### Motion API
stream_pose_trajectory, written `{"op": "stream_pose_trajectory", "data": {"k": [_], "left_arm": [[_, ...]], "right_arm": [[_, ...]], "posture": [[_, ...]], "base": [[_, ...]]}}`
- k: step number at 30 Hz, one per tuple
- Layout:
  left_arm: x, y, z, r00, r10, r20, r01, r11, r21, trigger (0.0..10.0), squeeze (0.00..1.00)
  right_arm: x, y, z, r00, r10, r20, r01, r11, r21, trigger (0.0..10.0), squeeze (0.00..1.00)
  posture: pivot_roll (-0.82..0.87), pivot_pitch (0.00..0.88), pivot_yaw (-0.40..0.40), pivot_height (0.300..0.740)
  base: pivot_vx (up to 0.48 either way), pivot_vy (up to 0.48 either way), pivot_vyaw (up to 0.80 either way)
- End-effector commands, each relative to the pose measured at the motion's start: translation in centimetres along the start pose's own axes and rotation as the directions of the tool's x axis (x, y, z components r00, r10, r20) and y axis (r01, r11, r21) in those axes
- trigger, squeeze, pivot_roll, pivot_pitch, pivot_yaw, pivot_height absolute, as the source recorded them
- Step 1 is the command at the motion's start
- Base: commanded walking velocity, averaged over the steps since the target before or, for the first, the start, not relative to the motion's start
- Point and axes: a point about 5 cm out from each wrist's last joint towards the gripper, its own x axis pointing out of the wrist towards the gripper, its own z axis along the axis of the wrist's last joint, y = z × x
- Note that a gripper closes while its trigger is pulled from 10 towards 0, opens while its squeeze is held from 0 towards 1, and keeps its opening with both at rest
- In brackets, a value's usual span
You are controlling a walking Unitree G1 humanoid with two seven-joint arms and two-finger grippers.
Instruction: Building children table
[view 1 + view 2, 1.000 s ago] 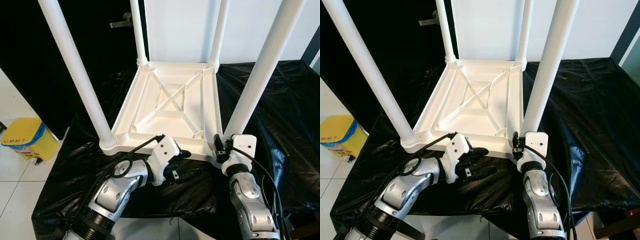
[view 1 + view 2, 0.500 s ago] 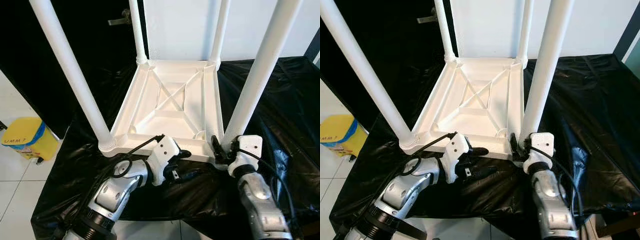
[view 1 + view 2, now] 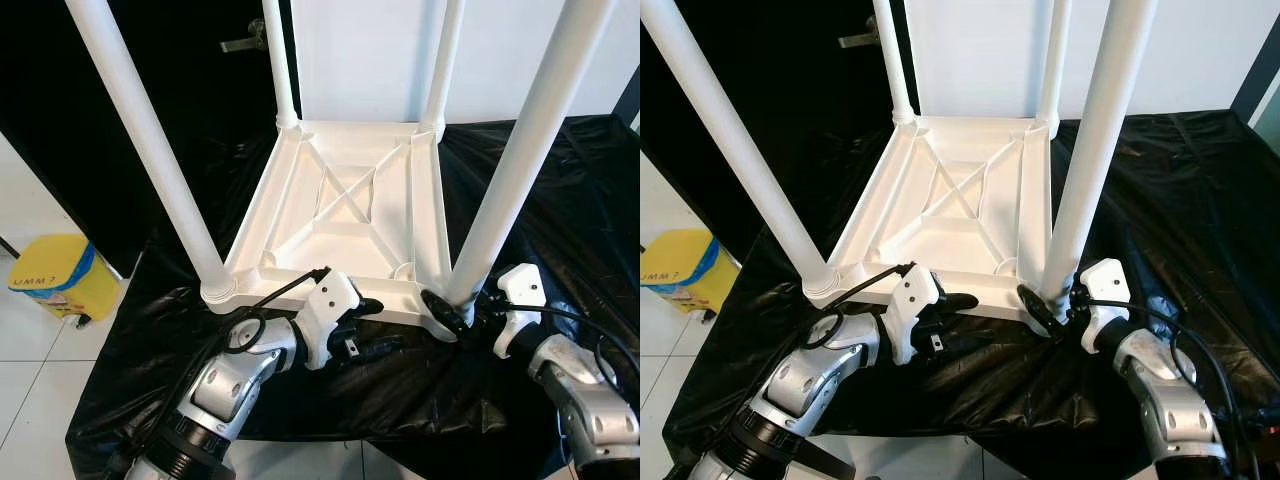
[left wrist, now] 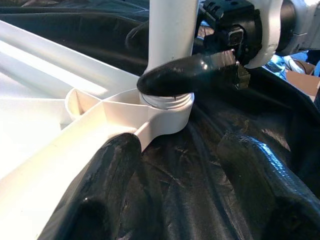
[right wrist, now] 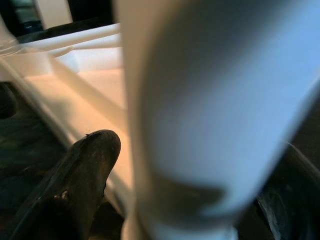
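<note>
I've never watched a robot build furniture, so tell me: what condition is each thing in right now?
Table: upside down on the black sheet, four legs up.
Near right leg: upright in its corner socket.
Right gripper: open around that leg's base.
Left gripper: open, at the table's near edge.
Yellow bin: standing on the floor.

The left arm bends in low at the surface's near edge, its left claw (image 3: 375, 330) spread apart, fingers pointing right. The right arm reaches leftward, the right claw (image 3: 447, 312) open round the near-right table leg (image 3: 510, 180) at its base.
</note>
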Motion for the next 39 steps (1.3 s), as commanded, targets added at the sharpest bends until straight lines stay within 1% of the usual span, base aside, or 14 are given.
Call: {"op": "stream_pose_trajectory", "data": {"k": [1,3,4,21,22,27,28,29,34,35,36,37,38,39], "left_arm": [[-0.1,0.1,0.0,1.0,-0.015,-0.002,0.015,1.0,0.01,10.0,0.0],[-0.1,0.1,0.0,1.0,-0.015,-0.001,0.015,1.0,0.01,10.0,0.0],[-0.1,0.1,0.1,1.0,-0.012,0.0,0.012,1.0,0.011,10.0,0.0],[-0.2,0.0,0.0,1.0,-0.009,0.003,0.009,1.0,0.008,10.0,0.0],[-0.2,0.0,0.0,1.0,-0.009,0.003,0.009,1.0,0.007,10.0,0.0],[-0.3,-0.1,-0.1,1.0,-0.008,0.002,0.008,1.0,0.004,10.0,0.0],[-0.3,-0.2,-0.1,1.0,-0.007,0.002,0.007,1.0,0.0,10.0,0.0],[-0.3,-0.2,-0.2,1.0,-0.007,0.002,0.007,1.0,-0.001,10.0,0.0],[-0.3,-0.2,-0.2,1.0,-0.007,0.003,0.007,1.0,-0.003,10.0,0.0],[-0.3,-0.2,-0.2,1.0,-0.005,0.001,0.005,1.0,-0.004,10.0,0.0],[-0.3,-0.2,-0.2,1.0,-0.005,0.001,0.005,1.0,-0.004,10.0,0.0],[-0.4,-0.2,-0.3,1.0,-0.004,0.001,0.004,1.0,-0.005,10.0,0.0],[-0.4,-0.2,-0.3,1.0,-0.004,0.001,0.004,1.0,-0.005,10.0,0.0],[-0.4,-0.2,-0.3,1.0,-0.003,0.0,0.003,1.0,-0.006,10.0,0.0]], "right_arm": [[0.3,0.3,-0.7,0.998,0.053,-0.036,-0.053,0.999,0.0,6.1,0.0],[0.3,0.3,-0.8,0.997,0.063,-0.043,-0.063,0.998,-0.004,6.1,0.0],[0.3,0.3,-1.0,0.996,0.072,-0.047,-0.072,0.997,-0.006,0.0,0.0],[-0.5,-0.2,-2.0,0.992,0.096,-0.08,-0.097,0.995,-0.006,0.0,0.0],[-0.5,-0.1,-2.1,0.993,0.089,-0.081,-0.089,0.996,0.0,10.0,0.0],[-0.5,0.1,-2.3,0.996,0.056,-0.07,-0.055,0.998,0.014,10.0,0.0],[-0.3,0.6,-2.3,0.999,-0.011,-0.045,0.012,0.999,0.034,10.0,0.0],[-0.2,0.9,-2.2,0.999,-0.043,-0.03,0.044,0.998,0.045,10.0,0.0],[0.0,1.4,-2.0,0.995,-0.098,-0.007,0.098,0.993,0.068,10.0,0.0],[0.1,1.6,-2.0,0.985,-0.173,-0.012,0.174,0.982,0.068,10.0,0.0],[0.1,1.6,-2.0,0.985,-0.173,-0.012,0.174,0.982,0.068,10.0,0.0],[0.1,1.8,-1.9,0.969,-0.248,0.006,0.247,0.966,0.082,10.0,0.0],[0.1,1.8,-1.9,0.969,-0.248,0.006,0.247,0.966,0.082,10.0,0.0],[0.0,1.9,-1.8,0.949,-0.316,0.014,0.313,0.945,0.09,10.0,0.0]], "posture": [[-0.17,0.0,0.047,0.74],[-0.17,0.0,0.047,0.74],[-0.17,0.0,0.043,0.74],[-0.17,0.0,0.042,0.74],[-0.17,0.0,0.041,0.74],[-0.17,0.0,0.037,0.74],[-0.17,0.0,0.034,0.74],[-0.17,0.0,0.034,0.74],[-0.17,0.0,0.033,0.74],[-0.17,0.0,0.031,0.74],[-0.17,0.0,0.031,0.74],[-0.17,0.0,0.031,0.74],[-0.17,0.0,0.031,0.74],[-0.17,0.0,0.032,0.74]], "base": [[0.0,0.0,0.0],[0.0,0.0,0.0],[0.0,0.0,0.0],[0.0,0.0,0.0],[0.0,0.0,0.0],[0.0,0.0,0.0],[0.0,0.0,0.0],[0.0,0.0,0.0],[0.0,0.0,0.0],[0.0,0.0,0.0],[0.0,0.0,0.0],[0.0,0.0,0.0],[0.0,0.0,0.0],[0.0,0.0,0.0]]}}
